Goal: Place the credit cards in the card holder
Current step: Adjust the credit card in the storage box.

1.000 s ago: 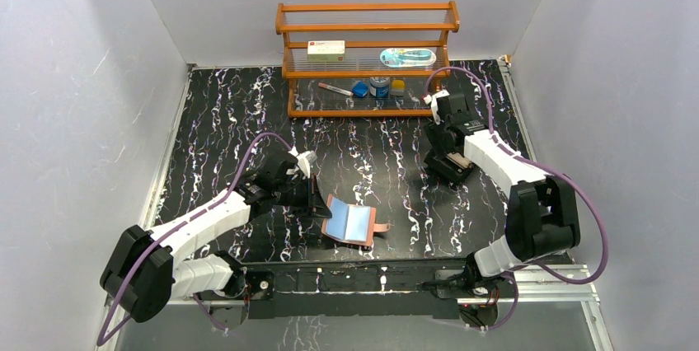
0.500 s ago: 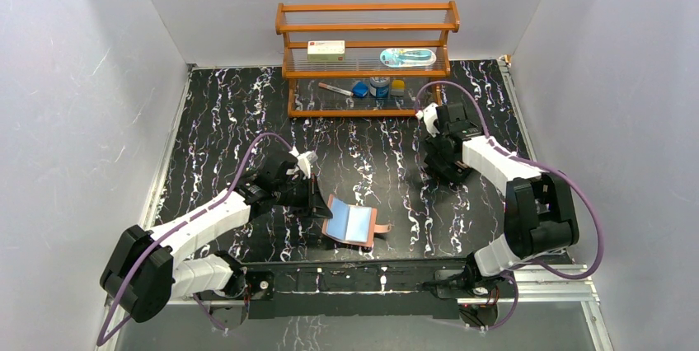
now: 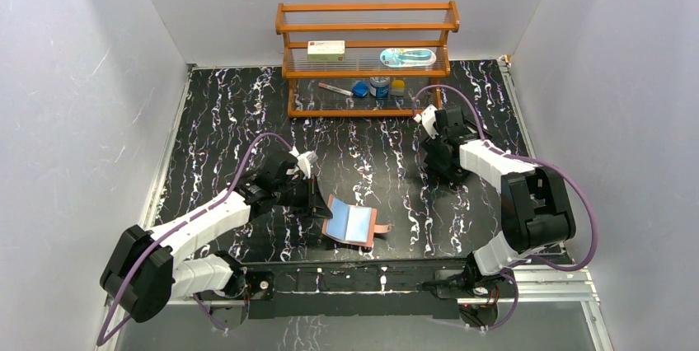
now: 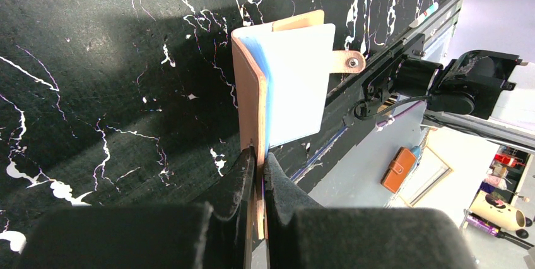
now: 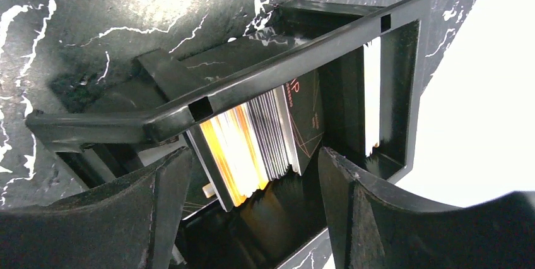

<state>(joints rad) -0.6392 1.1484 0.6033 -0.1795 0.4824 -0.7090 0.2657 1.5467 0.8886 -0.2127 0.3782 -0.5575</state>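
Observation:
The tan-pink card holder [image 3: 354,224] lies open near the table's front, its bluish sleeves up. My left gripper [image 3: 320,203] is shut on its left leather cover; in the left wrist view the cover [image 4: 252,101] stands on edge between my fingers [image 4: 236,184]. A stack of credit cards [image 5: 252,143], orange-yellow, white and grey, stands on edge in a black plastic tray [image 5: 277,70]. My right gripper [image 5: 252,187] is open, its jaws straddling the near end of the stack without touching. In the top view the right gripper [image 3: 443,153] hides the tray.
A wooden rack [image 3: 367,58] stands at the back with a white red-labelled box [image 3: 326,49], a blue-green package [image 3: 408,57] and small items on its shelves. Grey walls enclose the table on three sides.
My right gripper has turned a little and come down over the black tray, which it now hides. The left arm and card holder have not moved.

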